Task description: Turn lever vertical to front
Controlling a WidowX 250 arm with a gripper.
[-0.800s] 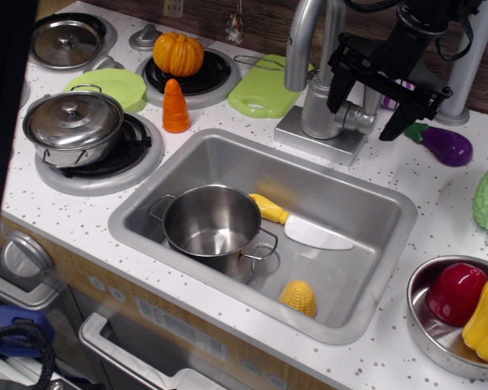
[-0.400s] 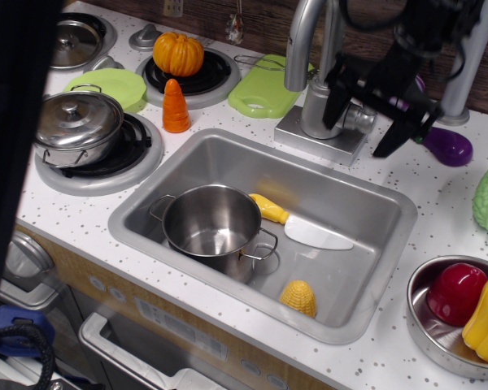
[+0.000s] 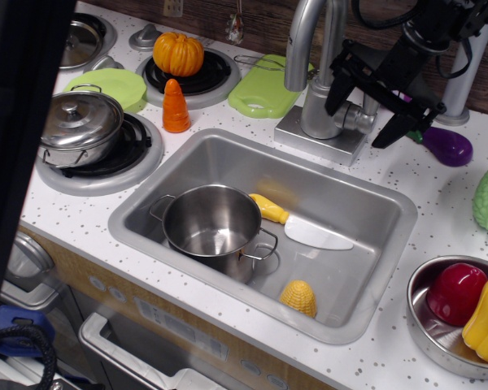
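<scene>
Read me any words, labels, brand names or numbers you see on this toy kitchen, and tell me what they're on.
None can be read. The panel on the front below the sink carries faint markings, too blurred to tell. The pots, vegetables, tap and gripper show no lettering.

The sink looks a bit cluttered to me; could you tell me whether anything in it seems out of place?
Yes: a toy knife with a yellow handle lies flat in the sink, partly behind the steel pot, and a corn piece sits near the front wall.
</scene>
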